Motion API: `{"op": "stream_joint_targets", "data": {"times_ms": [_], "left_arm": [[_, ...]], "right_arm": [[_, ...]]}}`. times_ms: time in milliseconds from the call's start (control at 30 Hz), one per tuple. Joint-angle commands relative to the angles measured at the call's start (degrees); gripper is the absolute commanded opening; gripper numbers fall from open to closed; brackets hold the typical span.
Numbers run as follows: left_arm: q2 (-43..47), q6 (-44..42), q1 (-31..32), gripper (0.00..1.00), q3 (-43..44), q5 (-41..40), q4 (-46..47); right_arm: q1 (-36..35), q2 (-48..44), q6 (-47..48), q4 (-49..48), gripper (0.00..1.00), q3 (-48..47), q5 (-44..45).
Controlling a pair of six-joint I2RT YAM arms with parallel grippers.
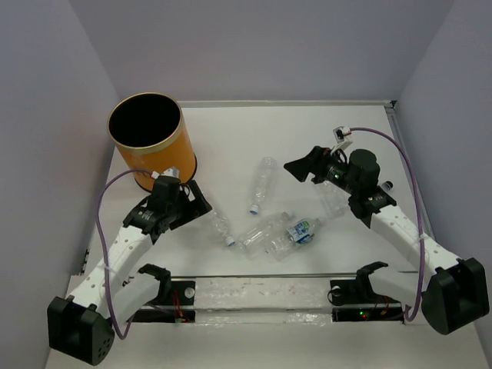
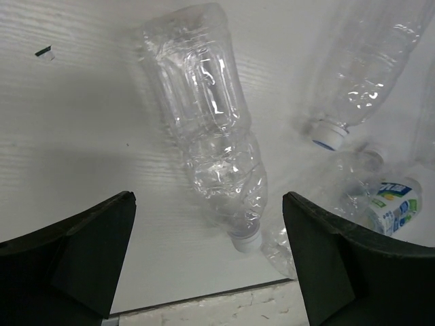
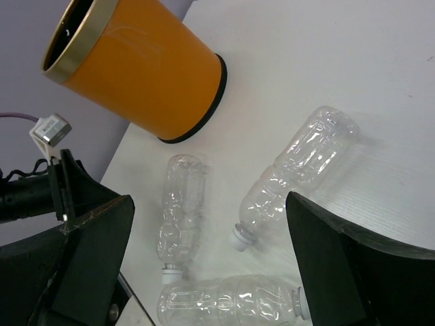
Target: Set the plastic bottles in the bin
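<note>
Clear plastic bottles (image 1: pixel 264 183) lie scattered at the centre of the white counter (image 1: pixel 231 131), their see-through bodies hard to separate where they overlap. One at 3 o'clock is partly hidden under the right arm (image 1: pixel 369 196). A blue-green label (image 1: pixel 302 229) carries print too small to read. The orange bin (image 1: pixel 150 150) stands upright at 10 o'clock. Both arms' jaws are spread wide and empty, and those of the left arm (image 1: pixel 146 223) frame an unlabelled bottle (image 2: pixel 211 136) without touching it.

The orange bin (image 1: pixel 157 157), black inside with a pale rim, stands upright at the far left of the bench (image 1: pixel 231 131), while the clear plastic bottles (image 1: pixel 264 183) lie on their sides mid-bench, one bearing a blue-green label.
</note>
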State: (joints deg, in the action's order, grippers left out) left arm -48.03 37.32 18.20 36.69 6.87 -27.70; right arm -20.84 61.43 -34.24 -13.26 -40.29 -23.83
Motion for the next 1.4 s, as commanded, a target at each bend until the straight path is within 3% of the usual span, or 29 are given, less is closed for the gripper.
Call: {"op": "stream_joint_targets", "data": {"times_ms": [0, 267, 633, 833, 933, 1133, 1233, 1367], "left_arm": [[-2.3, 7.0, 4.6, 0.99, -1.0, -12.4, 3.1], [-8.9, 10.8, 6.7, 0.99, -6.4, -18.3, 17.8], [-24.1, 8.6, 7.3, 0.99, -5.0, -26.6, 32.8], [-27.6, 9.3, 7.3, 0.82, -7.0, -26.7, 38.4], [-26.0, 8.8, 7.3, 0.60, -7.7, -26.5, 39.2], [-19.4, 6.5, 7.4, 0.43, -7.5, -27.1, 34.9], [-13.9, 4.7, 7.4, 0.43, -5.5, -27.8, 31.6], [-4.3, 1.6, 7.5, 0.39, -0.2, -30.2, 23.1]], "right_arm": [[-0.5, 0.4, 1.5, -0.9, 0.98, 0.7, 1.2], [-0.5, 4.1, 1.9, -0.9, 0.98, 0.6, 0.9], [-2.4, 16.0, 2.7, 4.0, 1.00, -5.1, 5.7], [-6.3, 27.3, 4.7, 8.3, 1.00, -14.5, 10.4], [-8.0, 32.2, 5.1, 9.0, 1.00, -17.6, 12.8], [-8.0, 45.6, 6.1, 11.9, 1.00, -27.0, 19.2], [-8.0, 49.6, 5.1, 11.9, 1.00, -29.7, 18.7], [-8.0, 51.4, 3.0, 10.2, 0.81, -31.1, 18.6]]}}
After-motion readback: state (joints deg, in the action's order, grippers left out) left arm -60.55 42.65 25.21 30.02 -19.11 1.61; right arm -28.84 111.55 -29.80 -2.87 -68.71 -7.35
